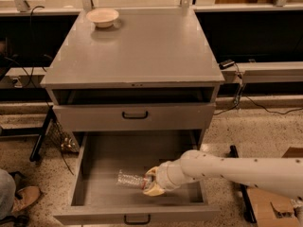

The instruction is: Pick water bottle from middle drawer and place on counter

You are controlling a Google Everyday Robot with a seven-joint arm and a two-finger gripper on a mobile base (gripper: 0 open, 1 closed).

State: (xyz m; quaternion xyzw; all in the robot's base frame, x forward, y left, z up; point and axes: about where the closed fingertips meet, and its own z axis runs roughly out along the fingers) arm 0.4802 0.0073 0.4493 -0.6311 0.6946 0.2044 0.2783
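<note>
The water bottle [129, 179] lies on its side on the floor of the open middle drawer [102, 157], towards the front. Its right end meets the gripper [151, 183], which sits low inside the drawer; whether it has clenched on the bottle I cannot tell. The step in hand looks like the grasp. Next comes a lift clear of the upper drawer [135, 117] and onto the counter [142, 56], away from the bowl [102, 17]

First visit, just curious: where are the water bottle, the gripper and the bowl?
water bottle [129, 178]: camera view, ribbed clear body.
gripper [150, 182]: camera view, its front end, in the middle drawer [123, 155] by the bottle.
bowl [102, 15]: camera view, its hollow.
</note>
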